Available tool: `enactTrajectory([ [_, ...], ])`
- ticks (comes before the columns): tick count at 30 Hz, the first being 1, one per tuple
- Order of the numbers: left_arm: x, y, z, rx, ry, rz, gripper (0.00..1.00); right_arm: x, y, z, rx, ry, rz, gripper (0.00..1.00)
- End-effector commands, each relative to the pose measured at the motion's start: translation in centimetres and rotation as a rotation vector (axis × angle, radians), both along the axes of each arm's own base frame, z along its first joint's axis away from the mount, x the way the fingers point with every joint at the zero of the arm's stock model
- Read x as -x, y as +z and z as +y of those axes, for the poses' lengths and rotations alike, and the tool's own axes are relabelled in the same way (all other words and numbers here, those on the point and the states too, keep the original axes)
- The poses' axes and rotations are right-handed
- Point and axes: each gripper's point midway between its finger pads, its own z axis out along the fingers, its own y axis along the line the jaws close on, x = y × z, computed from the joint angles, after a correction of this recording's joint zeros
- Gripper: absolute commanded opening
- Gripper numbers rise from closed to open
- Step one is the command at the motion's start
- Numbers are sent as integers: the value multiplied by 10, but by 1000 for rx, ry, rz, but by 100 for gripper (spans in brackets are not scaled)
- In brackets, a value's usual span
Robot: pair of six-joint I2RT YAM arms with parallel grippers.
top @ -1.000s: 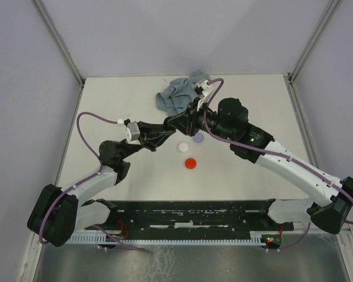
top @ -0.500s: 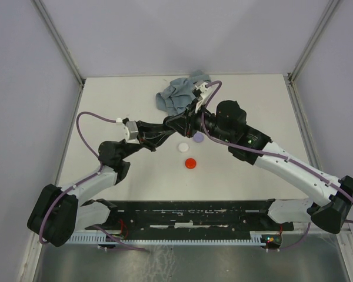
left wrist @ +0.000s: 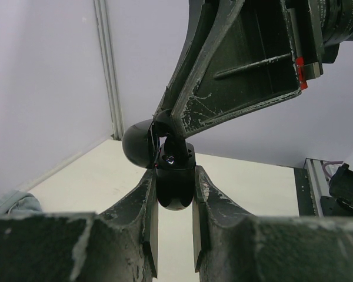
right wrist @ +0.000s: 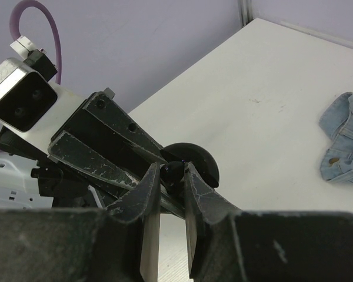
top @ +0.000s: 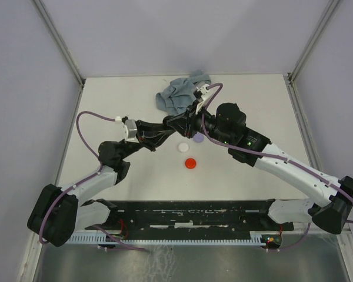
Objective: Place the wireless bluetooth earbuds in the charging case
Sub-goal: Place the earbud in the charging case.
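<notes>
My left gripper (top: 162, 129) is shut on a small black charging case (left wrist: 175, 187) and holds it above the table. The case's round lid (left wrist: 137, 144) stands open behind it. My right gripper (top: 177, 122) meets it from the right and is shut on a tiny shiny black earbud (right wrist: 174, 172), right at the case's opening. In the right wrist view the lid (right wrist: 197, 162) shows just behind my fingertips. In the left wrist view the right gripper's fingers (left wrist: 235, 70) come down onto the top of the case. Whether the earbud sits inside the case is hidden.
Three coin-sized round discs lie on the table below the grippers: white (top: 182, 147), lilac (top: 198, 138) and red (top: 190, 163). A crumpled blue denim cloth (top: 177, 94) lies at the back of the table. Purple cables loop off both arms.
The right arm has crept slightly to the left. Both grippers stay together at the case.
</notes>
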Motion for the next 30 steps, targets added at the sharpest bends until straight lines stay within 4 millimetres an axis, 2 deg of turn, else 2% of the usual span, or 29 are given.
enactTrajectory([
  [1, 14, 37, 5, 80, -18, -108, 3, -2, 1, -3, -1, -19, -14, 20],
  [9, 4, 38, 9, 104, 27, -78, 3, 6, -2, -1, 12, 27, -15, 27],
  [19, 12, 35, 3, 66, -19, -113, 3, 5, -13, -11, 47, -9, -6, 33],
  [30, 15, 24, 0, 30, -46, -98, 3, 5, -10, -18, 74, -26, -29, 37],
])
